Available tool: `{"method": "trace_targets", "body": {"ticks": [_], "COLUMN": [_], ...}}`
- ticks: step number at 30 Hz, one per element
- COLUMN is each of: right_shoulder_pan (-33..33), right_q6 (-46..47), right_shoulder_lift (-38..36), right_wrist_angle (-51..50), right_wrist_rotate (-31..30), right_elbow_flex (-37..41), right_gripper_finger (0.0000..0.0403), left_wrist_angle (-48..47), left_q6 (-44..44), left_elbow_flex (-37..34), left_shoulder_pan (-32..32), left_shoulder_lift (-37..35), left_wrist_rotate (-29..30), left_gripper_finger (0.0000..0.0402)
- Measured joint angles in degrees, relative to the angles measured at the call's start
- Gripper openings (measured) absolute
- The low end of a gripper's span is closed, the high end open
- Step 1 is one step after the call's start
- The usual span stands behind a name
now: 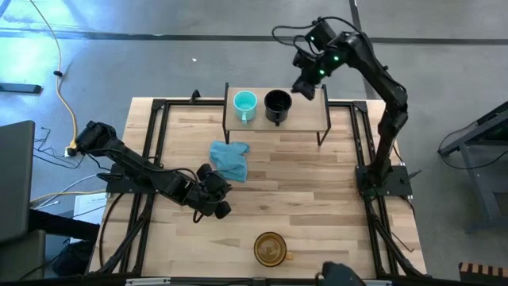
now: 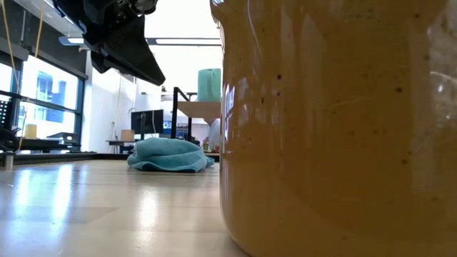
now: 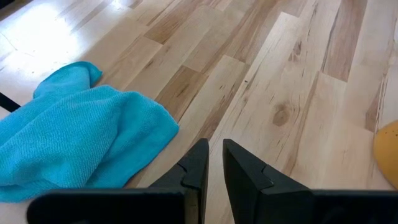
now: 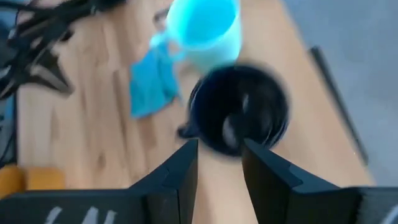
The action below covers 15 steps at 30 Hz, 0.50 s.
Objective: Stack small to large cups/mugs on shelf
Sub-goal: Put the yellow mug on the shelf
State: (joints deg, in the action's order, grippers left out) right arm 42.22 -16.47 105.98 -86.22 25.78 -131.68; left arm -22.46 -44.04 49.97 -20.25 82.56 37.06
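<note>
So far I had the turquoise mug (image 1: 245,106) and the black mug (image 1: 277,104) standing side by side on the shelf (image 1: 309,117) at the desk's far edge, while the amber mug (image 1: 270,248) sat alone near the near edge. My right hand (image 1: 305,87) hovered parted and empty just beside the black mug; my left hand (image 1: 216,201), fingers nearly together, held nothing beside the cloth (image 1: 230,159).

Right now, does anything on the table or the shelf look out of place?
Nothing is spilled or damaged. Only the amber mug stands apart at the table's near edge, while the turquoise mug and black mug stand upright on the shelf.
</note>
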Motion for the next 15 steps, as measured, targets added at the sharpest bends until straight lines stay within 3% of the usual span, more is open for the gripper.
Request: {"method": "trace_targets", "body": {"ticks": [3, 15], "right_shoulder_pan": [-1.0, -5.5], "right_q6": [-0.5, 1.7], "right_shoulder_lift": [-1.5, -8.5], "right_wrist_angle": [-4.0, -3.8], "right_wrist_rotate": [0.0, 6.1], "right_elbow_flex": [0.5, 1.3], "right_gripper_finger": [0.0115, 0.0115], "left_wrist_angle": [0.0, 2.1], "left_q6": [0.3, 0.5], "left_elbow_flex": [0.0, 0.0], "left_shoulder_pan": [0.0, 0.0], "left_shoulder_lift": [0.0, 0.0], "left_wrist_rotate": [0.0, -0.4], "left_gripper_finger": [0.0037, 0.0037]}}
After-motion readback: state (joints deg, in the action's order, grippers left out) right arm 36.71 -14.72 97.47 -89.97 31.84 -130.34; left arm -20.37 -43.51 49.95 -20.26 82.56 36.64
